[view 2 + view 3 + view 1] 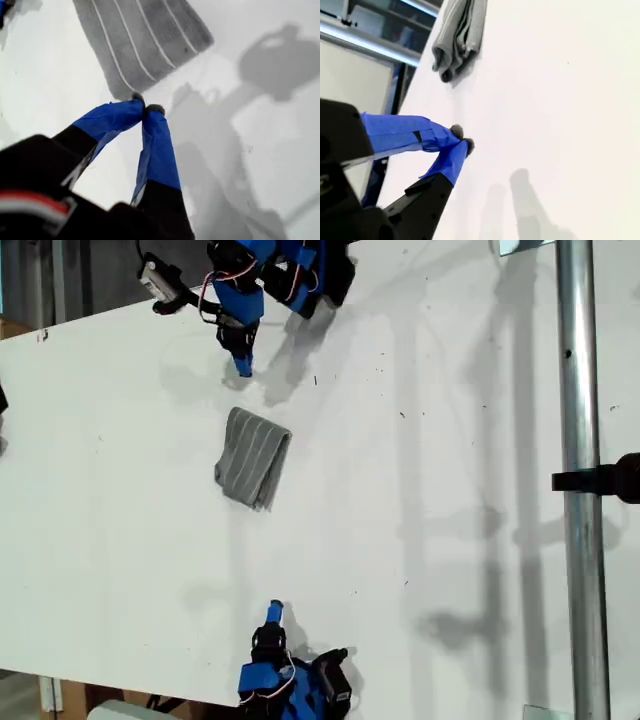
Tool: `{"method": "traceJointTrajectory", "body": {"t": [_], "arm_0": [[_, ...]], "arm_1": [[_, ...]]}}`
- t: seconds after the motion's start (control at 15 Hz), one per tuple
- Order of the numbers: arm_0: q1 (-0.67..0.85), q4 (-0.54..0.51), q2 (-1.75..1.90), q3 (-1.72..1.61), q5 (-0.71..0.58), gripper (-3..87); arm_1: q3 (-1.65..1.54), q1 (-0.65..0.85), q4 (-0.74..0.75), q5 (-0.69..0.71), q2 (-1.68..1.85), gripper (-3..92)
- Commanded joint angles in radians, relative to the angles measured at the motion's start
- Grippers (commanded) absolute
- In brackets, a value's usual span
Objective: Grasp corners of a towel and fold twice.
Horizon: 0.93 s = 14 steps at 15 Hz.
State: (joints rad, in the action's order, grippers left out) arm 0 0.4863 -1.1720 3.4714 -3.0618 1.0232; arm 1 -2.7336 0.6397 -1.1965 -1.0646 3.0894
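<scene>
The towel point(252, 457) lies folded into a narrow grey striped bundle on the white table point(450, 500), left of the middle in the exterior view. My first gripper point(243, 367) is shut and empty, hovering just short of the towel's end nearest to it. In the first wrist view its tips point(145, 107) meet beside a corner of the towel point(145, 40). My second gripper point(274, 611) is shut on nothing near the table edge at the bottom of the exterior view, well apart from the towel. The second wrist view shows the second gripper point(462, 139) and the towel's layered edge point(457, 35) farther off.
A vertical metal pole point(578, 480) with a black clamp point(612, 478) crosses the exterior view's right. A small white and black device point(158, 280) sits by the first arm's base at the table's upper edge in the exterior view.
</scene>
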Motion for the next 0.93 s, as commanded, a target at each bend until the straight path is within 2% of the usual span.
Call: {"method": "traceJointTrajectory", "body": {"t": [0.0, 0.2, 0.27, 0.33, 0.4, 0.53, 0.6, 0.67, 0.73, 0.8, 0.87], "arm_0": [[-0.009, 0.028, 0.008, -0.012, 0.035, -2.9], [-0.035, 0.072, 0.008, -0.051, 0.221, -2.8], [-0.044, 0.032, 0.006, -0.060, 0.325, -2.7], [-0.041, -0.072, 0.006, -0.058, 0.518, -2.6], [-0.038, -0.115, 0.003, -0.060, 0.652, -2.6], [-0.038, -0.115, 0.005, -0.060, 0.322, -2.5], [-0.043, -0.115, 0.005, -0.058, 0.426, -2.5], [-0.038, -0.115, 0.005, -0.058, 0.308, -2.5], [-0.038, -0.115, 0.005, -0.058, 0.072, -2.5], [-0.043, -0.112, 0.005, -0.058, -0.097, -2.6], [-0.043, -0.114, 0.005, -0.058, -0.089, -2.7]], "arm_1": [[-0.087, -0.023, -0.170, -0.034, 0.193, 0.9], [-0.156, -0.095, -0.224, -0.061, 0.192, 2.5], [-0.155, -0.110, -0.232, -0.081, 0.196, 2.5], [-0.155, -0.120, -0.259, -0.138, 0.196, 2.4], [-0.155, -0.137, -0.259, -0.130, 0.196, 2.6], [-0.153, -0.172, -0.259, -0.135, 0.196, 2.6], [-0.153, -0.181, -0.259, -0.130, 0.196, 2.6], [-0.153, -0.186, -0.259, -0.130, 0.196, 2.6], [-0.153, -0.189, -0.259, -0.130, 0.196, 2.6], [-0.153, -0.189, -0.259, -0.130, 0.196, 2.6], [-0.153, -0.189, -0.259, -0.130, 0.196, 2.6]]}}
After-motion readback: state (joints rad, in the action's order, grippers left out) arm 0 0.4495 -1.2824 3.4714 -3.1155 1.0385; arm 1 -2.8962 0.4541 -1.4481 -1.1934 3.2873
